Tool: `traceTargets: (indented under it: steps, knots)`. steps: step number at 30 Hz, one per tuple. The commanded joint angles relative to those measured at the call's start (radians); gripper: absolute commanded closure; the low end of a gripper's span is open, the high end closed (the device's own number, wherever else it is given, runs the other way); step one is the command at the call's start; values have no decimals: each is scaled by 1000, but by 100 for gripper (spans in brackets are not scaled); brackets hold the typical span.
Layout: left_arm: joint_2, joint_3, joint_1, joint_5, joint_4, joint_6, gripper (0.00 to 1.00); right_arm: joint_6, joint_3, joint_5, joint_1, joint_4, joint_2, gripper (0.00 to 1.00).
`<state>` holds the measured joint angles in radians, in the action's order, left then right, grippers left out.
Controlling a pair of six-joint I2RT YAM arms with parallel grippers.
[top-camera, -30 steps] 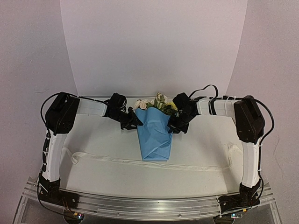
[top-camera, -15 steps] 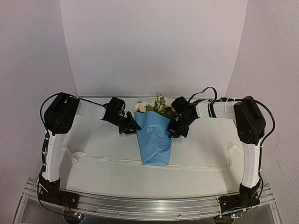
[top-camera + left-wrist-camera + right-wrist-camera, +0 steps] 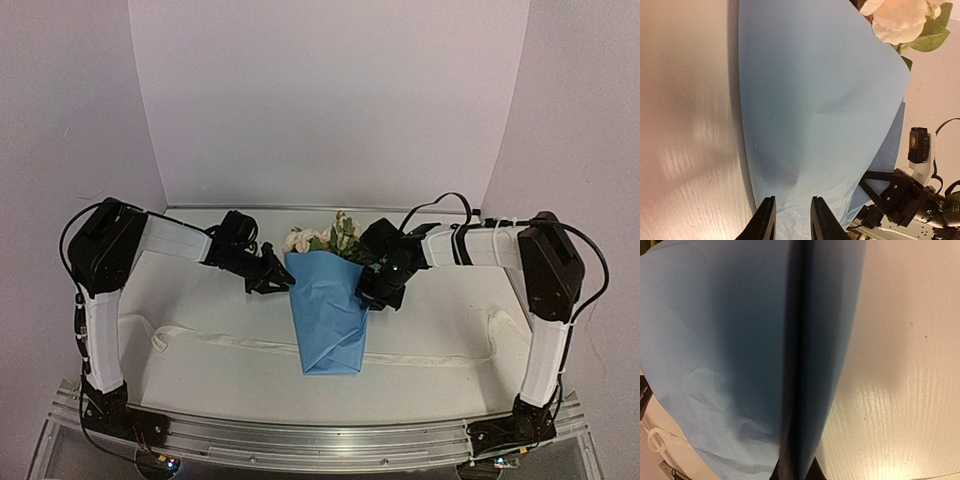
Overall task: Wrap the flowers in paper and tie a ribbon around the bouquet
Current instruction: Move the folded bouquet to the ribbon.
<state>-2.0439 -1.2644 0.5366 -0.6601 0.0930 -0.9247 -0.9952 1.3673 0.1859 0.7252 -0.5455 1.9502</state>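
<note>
Blue paper (image 3: 815,100) lies beneath the open, empty jaws of the left gripper (image 3: 793,202); the right gripper (image 3: 372,293) is closed flat on the cone's other upper edge. Together they have drawn the bouquet (image 3: 325,310) toward the near edge of the bench (image 3: 200,385), so its narrow end now lies across the ribbon (image 3: 220,341), and I judge it ready for tying. The top view shows that ribbon; the left wrist view shows a pink bloom (image 3: 900,20) closely.

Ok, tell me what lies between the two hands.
Only the bouquet, lying between the left hand and the right hand, plain in the top view.
</note>
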Motion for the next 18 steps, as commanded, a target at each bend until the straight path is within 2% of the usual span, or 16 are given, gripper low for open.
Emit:
traceTargets:
  steps: [1, 10, 12, 14, 15, 18]
  knots:
    - [102, 69, 19, 6, -61, -25, 75, -57, -51, -58, 36, 13, -75, 100]
    - [235, 227, 25, 62, -134, -62, 71, -116, -133, -125, 101, 51, -120, 98]
    - [269, 252, 24, 93, -135, -74, 67, -116, -147, -139, 106, 53, -134, 81]
    - [309, 275, 22, 138, -129, -88, 63, -106, -164, -156, 106, 53, -159, 53]
    - [330, 288, 19, 164, -124, -97, 61, -91, -172, -168, 105, 50, -176, 43]
    - [399, 326, -1, 235, -100, -119, 57, -46, -186, -191, 94, 10, -236, 25]
